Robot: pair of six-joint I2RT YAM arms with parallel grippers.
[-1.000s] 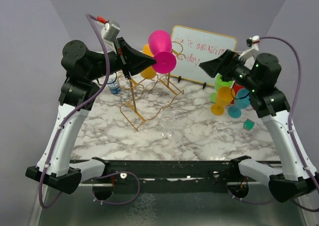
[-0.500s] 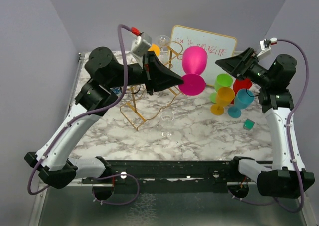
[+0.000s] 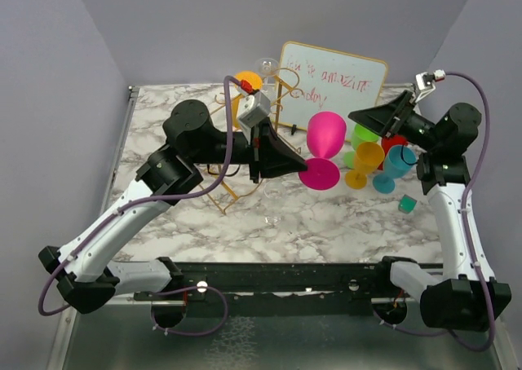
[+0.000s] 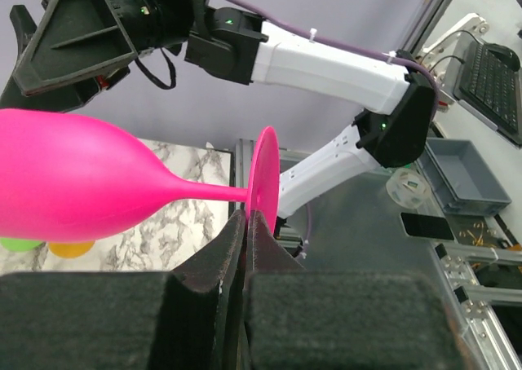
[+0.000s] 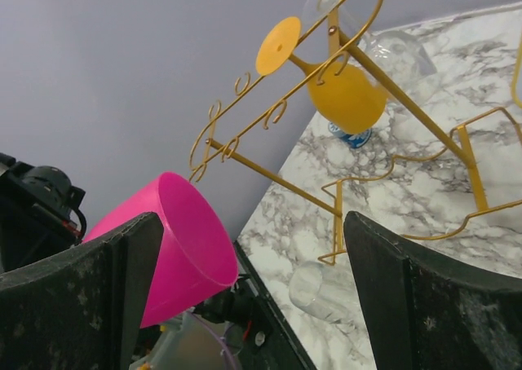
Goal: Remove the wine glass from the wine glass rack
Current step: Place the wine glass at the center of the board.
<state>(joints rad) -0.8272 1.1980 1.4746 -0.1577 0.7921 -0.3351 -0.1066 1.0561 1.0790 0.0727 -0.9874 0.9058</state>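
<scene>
My left gripper (image 3: 300,168) is shut on the flat foot of the pink wine glass (image 3: 325,135). It holds the glass in the air, right of the gold wine glass rack (image 3: 220,189) and clear of it. In the left wrist view the fingertips (image 4: 246,217) pinch the foot's rim, and the pink wine glass (image 4: 73,182) lies sideways with its bowl to the left. My right gripper (image 3: 359,116) stands open, just right of the bowl and apart from it. From the right wrist the pink wine glass (image 5: 183,240) shows at lower left, beside the right gripper (image 5: 253,256).
An orange glass (image 5: 347,93) and a clear glass (image 5: 391,48) hang on the rack (image 5: 269,170). Another clear glass (image 5: 322,292) stands on the marble table (image 3: 351,223). Behind stands a whiteboard (image 3: 334,85). Green (image 3: 367,132), yellow (image 3: 367,160), red and teal (image 3: 397,162) cups cluster at right, near a teal cube (image 3: 406,204).
My left arm has carried the pink glass away from the rack, rightward and lower over the table. The right arm has moved only a little, still open.
</scene>
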